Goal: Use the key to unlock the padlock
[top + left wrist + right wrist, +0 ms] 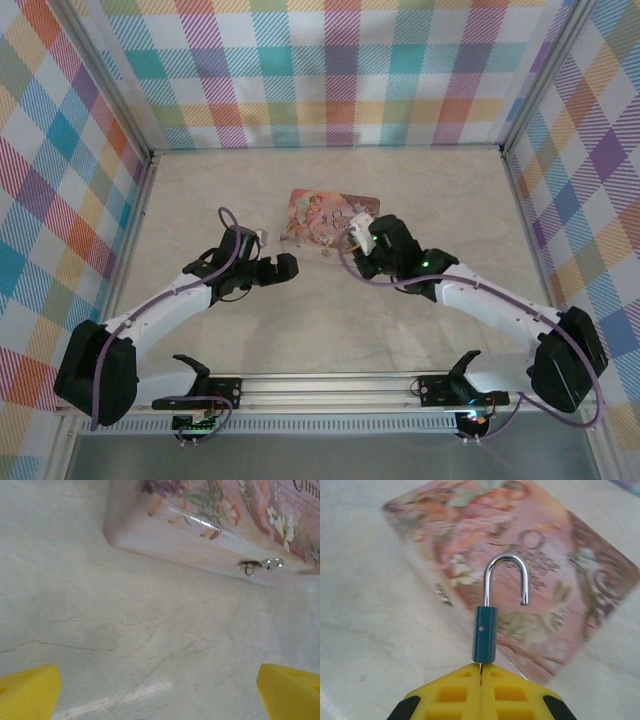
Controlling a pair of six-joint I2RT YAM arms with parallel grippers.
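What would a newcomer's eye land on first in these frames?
The teal padlock stands out, pinched upright by the shut right gripper, one end of its silver shackle hanging free. Behind it lies the pink illustrated tin. In the left wrist view, the left gripper stands wide open facing the tin's small clasp.

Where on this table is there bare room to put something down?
Bare: the far strip of table between the pink tin and the back wall, and the near middle between left arm and right arm. Crowded: the tin's near edge, with the open left gripper and the right gripper clamping the padlock.
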